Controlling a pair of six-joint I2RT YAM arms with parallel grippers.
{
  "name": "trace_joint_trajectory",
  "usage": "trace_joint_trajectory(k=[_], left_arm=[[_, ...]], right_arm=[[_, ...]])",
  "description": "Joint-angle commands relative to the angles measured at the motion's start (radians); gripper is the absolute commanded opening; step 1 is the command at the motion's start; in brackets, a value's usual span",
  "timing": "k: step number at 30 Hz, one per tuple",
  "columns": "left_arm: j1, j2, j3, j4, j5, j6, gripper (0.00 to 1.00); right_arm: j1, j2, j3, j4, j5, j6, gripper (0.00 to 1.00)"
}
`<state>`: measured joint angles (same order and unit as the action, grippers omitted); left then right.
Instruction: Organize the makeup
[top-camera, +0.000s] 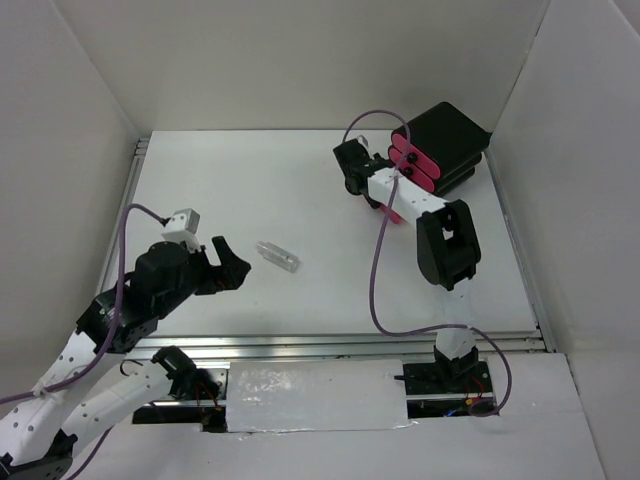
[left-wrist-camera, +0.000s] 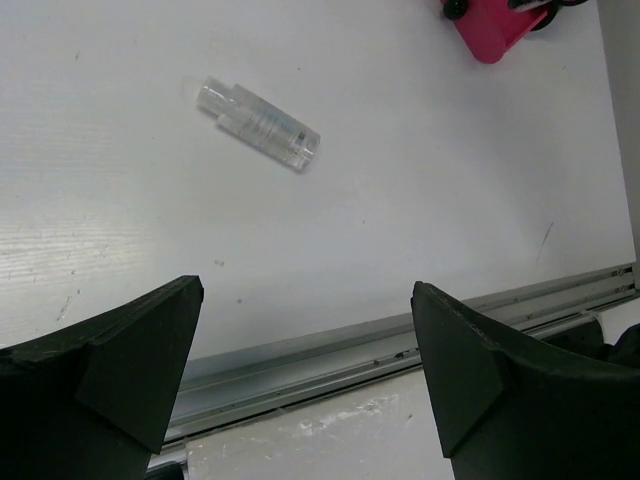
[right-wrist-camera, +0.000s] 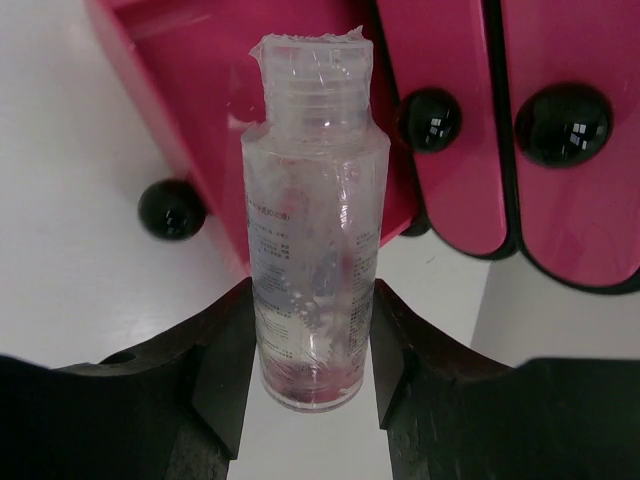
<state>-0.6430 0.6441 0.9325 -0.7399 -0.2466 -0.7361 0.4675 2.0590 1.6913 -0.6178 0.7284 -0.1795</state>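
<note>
My left gripper sat wide open and empty, with the clear vial lying on the table near its right, long axis slanting far-left to near-right. Left arm was way nearer; right gripper was clamped on a bottle by the pink drawers.

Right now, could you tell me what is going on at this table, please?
The right gripper holds a clear bottle in front of the pink drawers of the black box, one of which is pulled open. The left gripper is open above the table, with a small clear vial lying loose ahead of it.
</note>
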Motion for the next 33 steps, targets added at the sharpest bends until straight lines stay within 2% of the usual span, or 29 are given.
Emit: trace_joint_trajectory(k=[1, 9, 15, 18, 19, 21, 23, 24, 29, 31, 33], left_arm=[[-0.001, 0.003, -0.037, 0.046, 0.016, 0.01, 1.0], [-0.001, 0.017, -0.148, 0.117, 0.058, 0.02, 0.99], [-0.001, 0.045, -0.164, 0.151, 0.078, 0.015, 0.99], [-0.001, 0.054, -0.158, 0.152, 0.078, 0.018, 0.99], [-0.001, 0.055, -0.156, 0.152, 0.078, 0.021, 0.99], [-0.001, 0.058, -0.155, 0.155, 0.075, 0.024, 0.99], [-0.003, 0.069, -0.147, 0.149, 0.053, 0.018, 0.99], [-0.001, 0.072, -0.146, 0.146, 0.049, 0.017, 0.99], [-0.001, 0.086, -0.133, 0.137, 0.03, 0.007, 0.99], [-0.003, 0.083, -0.136, 0.139, 0.029, 0.001, 0.99], [-0.001, 0.086, -0.139, 0.134, 0.018, -0.015, 0.99]], right_arm=[[-0.01, 0.059, 0.143, -0.003, 0.127, -0.052, 0.0], [-0.029, 0.138, 0.183, 0.066, 0.144, -0.126, 0.02], [-0.046, 0.145, 0.147, 0.055, 0.124, -0.097, 0.13], [-0.058, 0.147, 0.151, 0.043, 0.128, -0.077, 0.23], [-0.061, 0.144, 0.15, 0.041, 0.134, -0.068, 0.36], [-0.061, 0.124, 0.137, 0.047, 0.134, -0.045, 0.48], [-0.061, 0.107, 0.146, 0.018, 0.1, -0.014, 0.56], [-0.063, 0.101, 0.142, 0.026, 0.1, -0.011, 0.63], [-0.066, 0.104, 0.11, 0.018, 0.092, -0.006, 0.68], [-0.064, 0.112, 0.108, 0.012, 0.104, 0.014, 1.0], [-0.063, 0.11, 0.142, -0.032, 0.112, 0.047, 1.0]])
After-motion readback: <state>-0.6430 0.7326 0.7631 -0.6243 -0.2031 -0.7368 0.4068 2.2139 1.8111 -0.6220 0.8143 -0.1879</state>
